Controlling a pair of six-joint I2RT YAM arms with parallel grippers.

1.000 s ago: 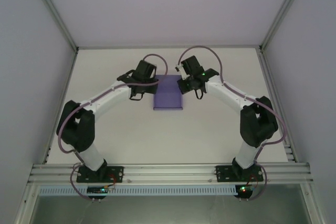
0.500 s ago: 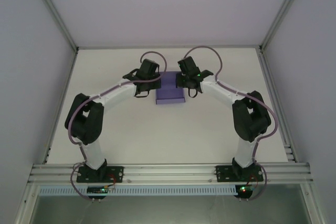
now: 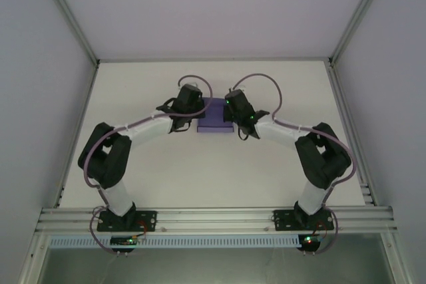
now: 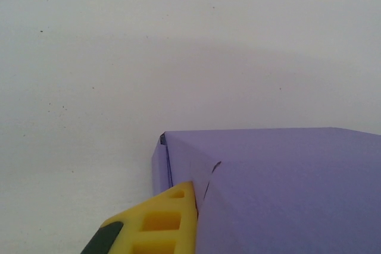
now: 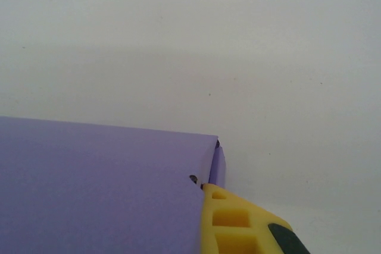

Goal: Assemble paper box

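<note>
Paper box (image 3: 216,122): lavender card, folded, lying on the counter (image 3: 166,177). Left claw (image 3: 197,115) at its left end, right claw (image 3: 233,116) at its right; spread and hold of either cannot be told. Hazard, as judged: uneven inward pressure may buckle thin walls or pop a corner tab.

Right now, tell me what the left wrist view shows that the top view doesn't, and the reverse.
Left wrist: a close look at the left end of the box, with its folded corner and creases, and a yellow finger at that end. Top: the left gripper and right gripper flanking the box from opposite sides, and the frame rail at the near edge. Shared: the purple box lying on the white table.
</note>
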